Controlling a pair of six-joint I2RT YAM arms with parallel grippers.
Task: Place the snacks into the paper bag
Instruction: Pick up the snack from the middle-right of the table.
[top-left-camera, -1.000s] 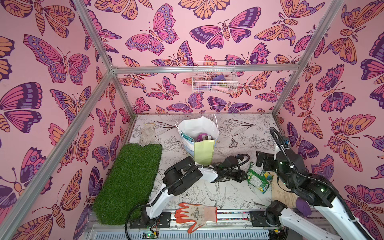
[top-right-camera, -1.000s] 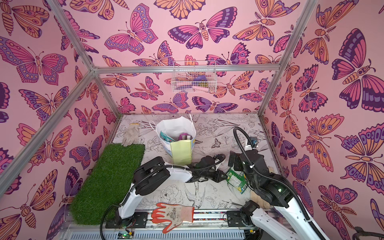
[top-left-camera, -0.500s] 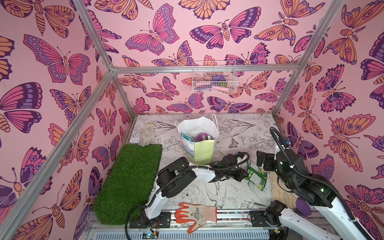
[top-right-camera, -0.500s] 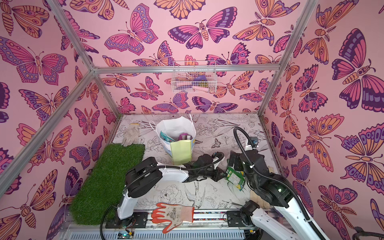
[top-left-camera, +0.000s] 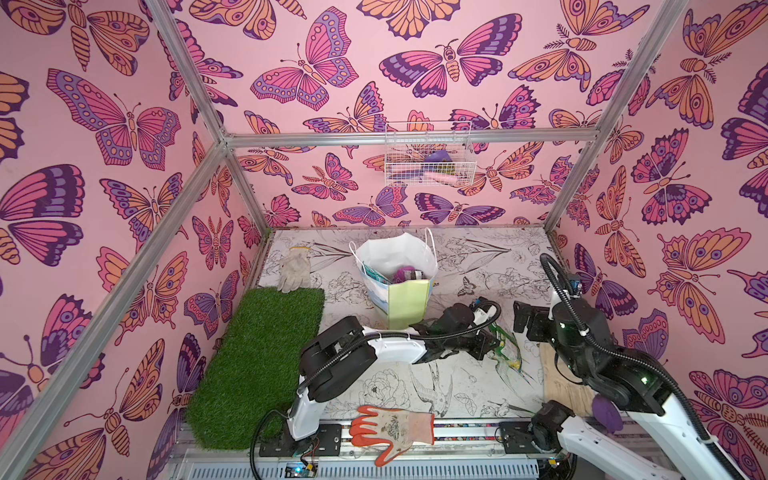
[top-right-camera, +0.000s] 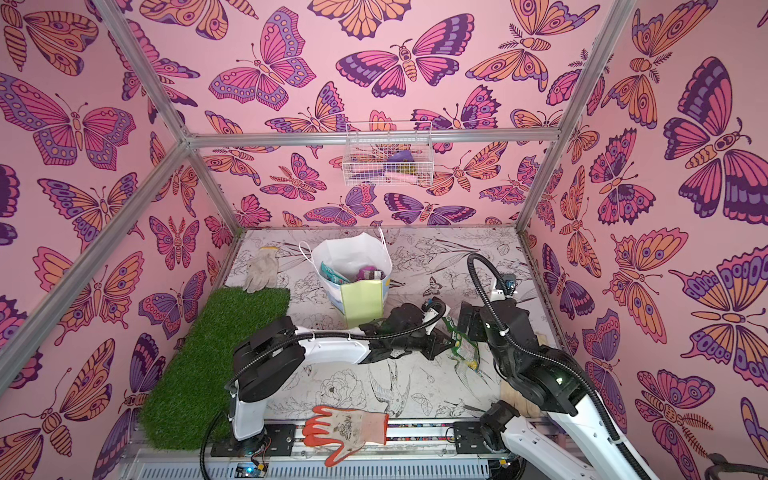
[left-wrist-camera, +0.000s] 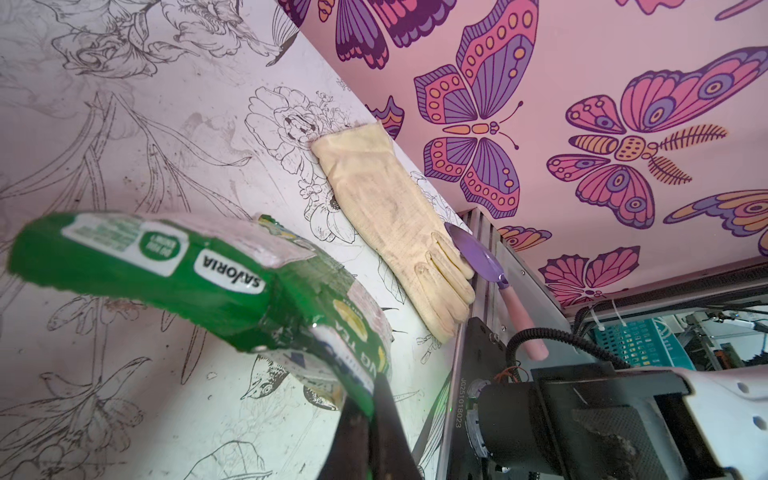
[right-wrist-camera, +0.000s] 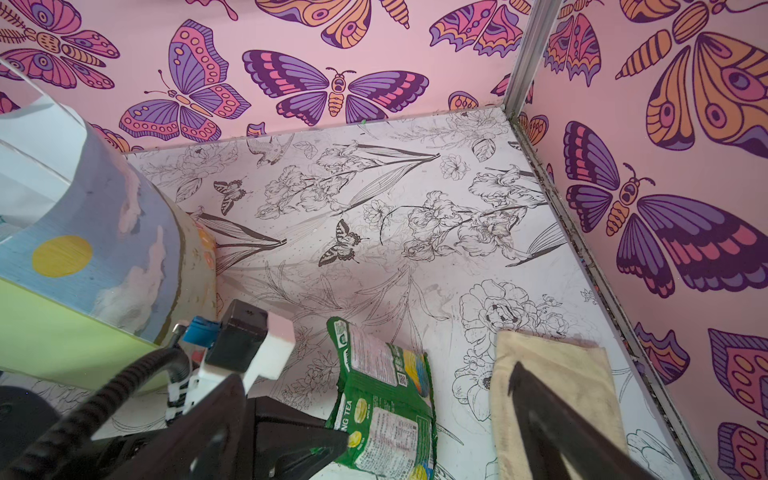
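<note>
The green-and-yellow snack bag (top-left-camera: 506, 348) (top-right-camera: 464, 350) hangs over the right of the table, bent, held by one edge. My left gripper (top-left-camera: 489, 345) (left-wrist-camera: 371, 397) is shut on that edge; the bag (left-wrist-camera: 166, 266) sticks out past the fingers (left-wrist-camera: 353, 436). My right gripper (top-left-camera: 524, 325) (right-wrist-camera: 374, 374) hovers open just right of the bag (right-wrist-camera: 386, 399), holding nothing. The paper bag (top-left-camera: 409, 305) (top-right-camera: 361, 305) (right-wrist-camera: 83, 257) stands upright behind the left arm. Inside it show a teal packet (top-left-camera: 376, 274) and a magenta-purple packet (top-left-camera: 405, 274).
An orange-and-white glove (top-left-camera: 392, 428) lies on the front rail. A green turf mat (top-left-camera: 257, 361) fills the left side, with a pale glove (top-left-camera: 295, 270) behind it. A pale cloth glove (left-wrist-camera: 395, 208) (right-wrist-camera: 552, 395) and a purple trowel (left-wrist-camera: 478, 253) lie by the right wall. A wire basket (top-left-camera: 428, 160) hangs on the back wall.
My left jaws have closed on the edge of the green-and-yellow bag and lifted it. The bag, flat before, is now bent and tipped up. The right arm has barely moved.
</note>
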